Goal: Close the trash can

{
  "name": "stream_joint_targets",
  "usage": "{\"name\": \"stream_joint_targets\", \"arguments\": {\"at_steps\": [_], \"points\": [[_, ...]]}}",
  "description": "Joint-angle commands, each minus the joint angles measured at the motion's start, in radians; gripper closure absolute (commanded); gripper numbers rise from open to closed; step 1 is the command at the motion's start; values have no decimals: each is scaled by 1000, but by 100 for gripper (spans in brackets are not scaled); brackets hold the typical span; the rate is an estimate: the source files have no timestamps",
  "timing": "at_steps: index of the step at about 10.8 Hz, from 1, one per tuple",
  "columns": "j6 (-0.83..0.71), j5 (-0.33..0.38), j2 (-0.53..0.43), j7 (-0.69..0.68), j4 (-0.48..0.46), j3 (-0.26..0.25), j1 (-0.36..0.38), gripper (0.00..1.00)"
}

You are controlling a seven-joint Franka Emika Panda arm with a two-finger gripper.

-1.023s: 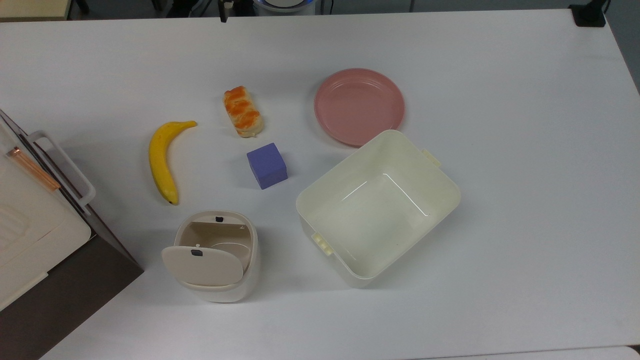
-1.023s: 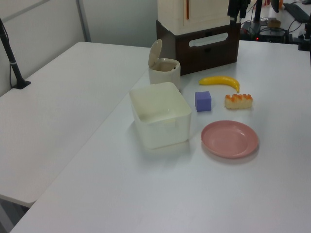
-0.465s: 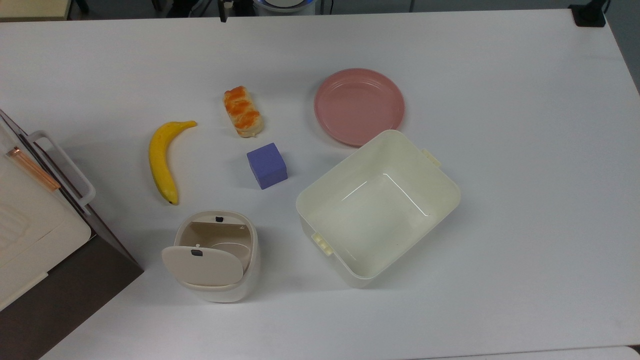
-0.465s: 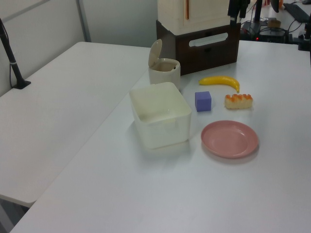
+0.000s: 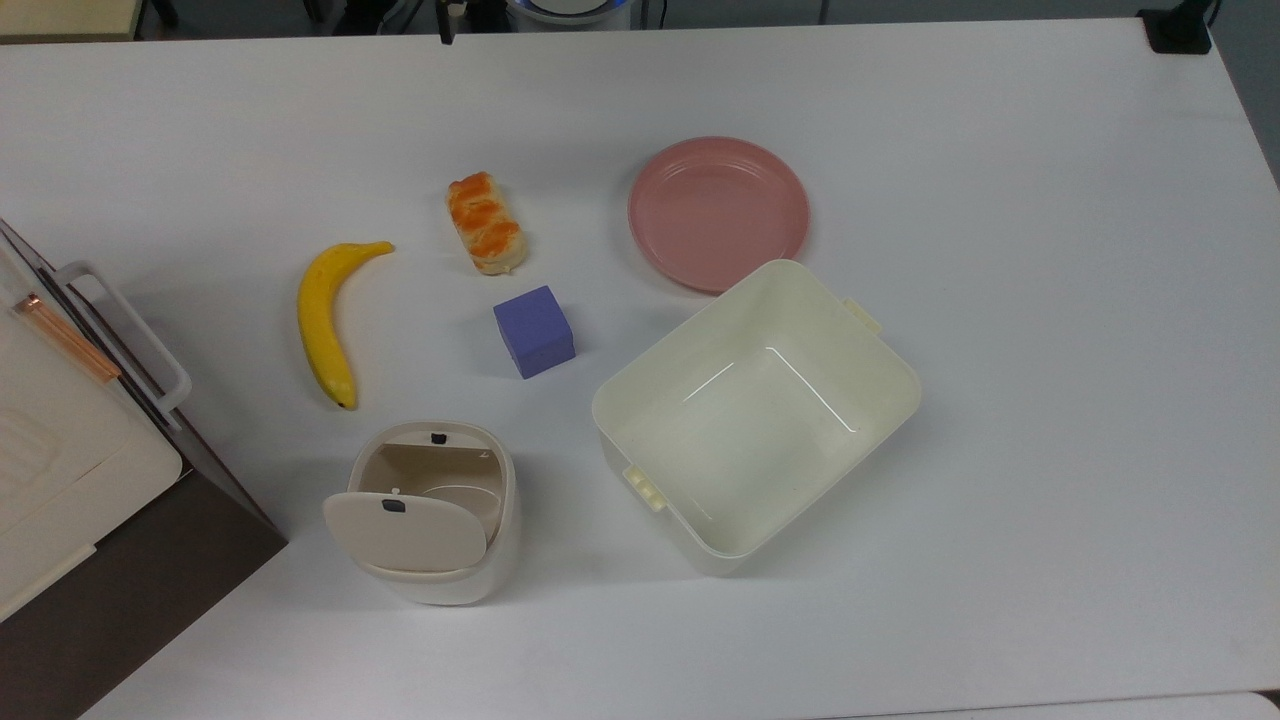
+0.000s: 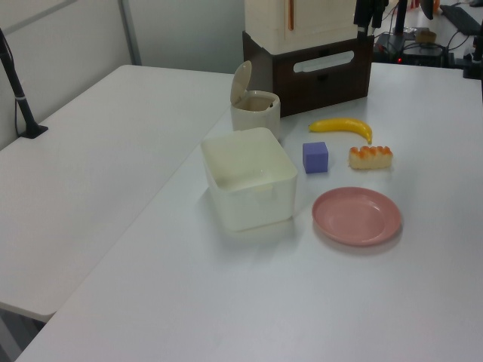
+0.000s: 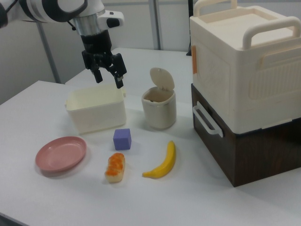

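Observation:
The trash can [image 5: 500,520] is a small cream-white bin near the front of the table in the top view, left of centre. Its beige lid [image 5: 410,535] stands raised and the inside is bare. In the left view the trash can [image 6: 255,113] sits in front of the dark cabinet, lid [image 6: 240,81] tilted up. In the right view the trash can [image 7: 159,110] stands mid-table with its lid [image 7: 162,77] upright. My gripper [image 7: 109,80] hangs open and holds nothing, up and to the right view's left of the trash can, over the tub's far edge.
A large lidless cream tub [image 5: 610,400] stands beside the trash can. A banana [image 5: 320,325], a bread roll [image 5: 487,222], a purple cube [image 5: 534,331] and a pink plate [image 5: 718,213] lie behind them. A cream box on a dark brown stand [image 5: 60,470] fills the top view's left edge.

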Motion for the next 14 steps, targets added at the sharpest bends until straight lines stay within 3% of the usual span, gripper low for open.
{"name": "stream_joint_targets", "arguments": {"at_steps": [1,7,9,11,12,13,14], "points": [[-17,1,-3,-24,10,-6,5,0],[-17,-10,-3,-72,7,-6,8,0],[-14,-10,-1,-107,7,-6,6,17],[-14,-9,-3,-103,7,-6,6,18],[-14,-9,-3,-106,7,-6,6,23],[-14,-7,-1,-106,7,-6,6,46],[-12,-2,-1,-92,7,-6,8,79]]}}
